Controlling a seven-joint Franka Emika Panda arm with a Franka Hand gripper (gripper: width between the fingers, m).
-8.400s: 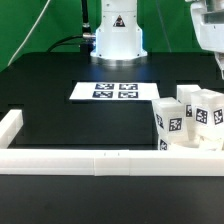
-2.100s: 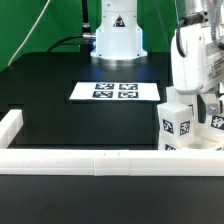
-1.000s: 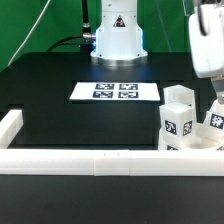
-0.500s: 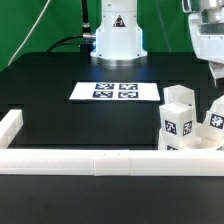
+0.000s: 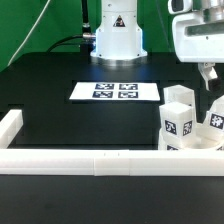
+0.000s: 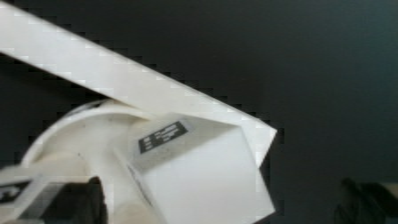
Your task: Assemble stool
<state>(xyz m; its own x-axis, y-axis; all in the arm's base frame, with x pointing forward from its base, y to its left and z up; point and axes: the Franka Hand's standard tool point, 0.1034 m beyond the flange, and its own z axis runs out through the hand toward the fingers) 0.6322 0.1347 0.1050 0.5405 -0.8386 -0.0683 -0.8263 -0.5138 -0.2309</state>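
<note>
Three white stool legs with black-and-white tags stand at the exterior view's right, two nearer the middle and one cut by the frame edge. A bit of the round white seat shows low between them and the rail. My gripper hangs above the legs, clear of them, with one dark finger showing and nothing held. The wrist view looks down on a tagged leg beside the seat's curved rim. The fingers are only dark blurs in that view's lower corners, wide apart.
The long white border rail runs along the front and turns up at the exterior view's left; it crosses the wrist view diagonally. The marker board lies mid-table before the robot base.
My gripper has risen from down among the legs to well above them. The three legs in sight have stayed put over the last second.
</note>
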